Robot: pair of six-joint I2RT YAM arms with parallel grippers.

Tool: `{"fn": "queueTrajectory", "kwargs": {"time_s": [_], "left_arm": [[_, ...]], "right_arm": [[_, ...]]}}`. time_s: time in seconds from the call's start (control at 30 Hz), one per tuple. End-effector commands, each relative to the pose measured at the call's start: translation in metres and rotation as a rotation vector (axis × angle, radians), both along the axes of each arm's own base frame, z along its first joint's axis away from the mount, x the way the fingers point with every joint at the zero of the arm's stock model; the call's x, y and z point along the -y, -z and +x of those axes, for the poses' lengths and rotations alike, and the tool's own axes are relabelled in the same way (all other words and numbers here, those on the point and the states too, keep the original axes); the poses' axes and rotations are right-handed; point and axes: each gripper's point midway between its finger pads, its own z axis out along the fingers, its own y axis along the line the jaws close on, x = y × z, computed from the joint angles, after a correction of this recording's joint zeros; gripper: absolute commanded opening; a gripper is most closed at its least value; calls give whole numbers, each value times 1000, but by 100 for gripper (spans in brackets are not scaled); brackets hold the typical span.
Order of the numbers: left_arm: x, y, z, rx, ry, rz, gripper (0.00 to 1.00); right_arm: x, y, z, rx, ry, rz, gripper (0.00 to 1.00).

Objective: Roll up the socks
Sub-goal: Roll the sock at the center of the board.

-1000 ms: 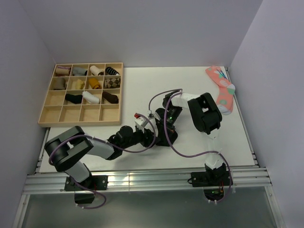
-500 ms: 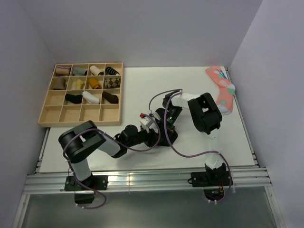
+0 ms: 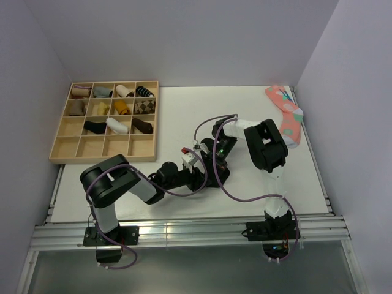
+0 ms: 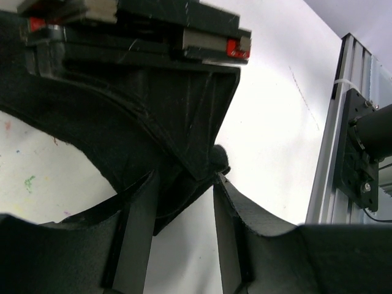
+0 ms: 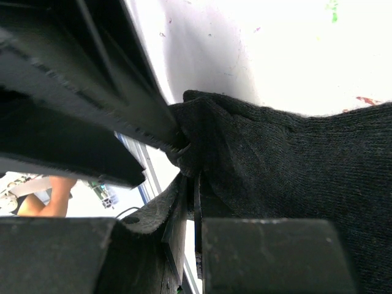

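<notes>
White table point(image 3: 184, 110): left arm point(image 3: 131, 187) swung right toward black sock point(image 5: 294, 165), jaws narrowing.

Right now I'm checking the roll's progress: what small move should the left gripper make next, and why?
Probably close the left gripper on the black sock: its fingers stand apart at the sock's end, while the right gripper pinches it.

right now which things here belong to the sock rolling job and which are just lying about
In the job: black sock, right gripper pinching it, left gripper beside it.
Lying about: pink spotted sock, wooden tray, the rolled sock bundles in it.
</notes>
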Motion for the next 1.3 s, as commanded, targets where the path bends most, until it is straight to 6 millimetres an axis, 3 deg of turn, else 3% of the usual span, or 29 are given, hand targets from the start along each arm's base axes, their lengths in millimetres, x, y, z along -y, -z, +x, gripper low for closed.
{"fn": "queueTrajectory", "kwargs": {"time_s": [0.0, 0.23, 0.63, 1.27], "left_arm": [[3, -3, -7, 17, 37, -27, 46], [3, 2, -9, 17, 56, -7, 47], [2, 17, -10, 9, 65, 47, 57], [9, 28, -5, 29, 27, 122, 50]], "right_arm": [[4, -14, -2, 9, -6, 19, 9], [6, -19, -3, 9, -23, 23, 8], [7, -19, -2, -3, -23, 13, 8], [7, -20, 2, 5, -13, 12, 6]]}}
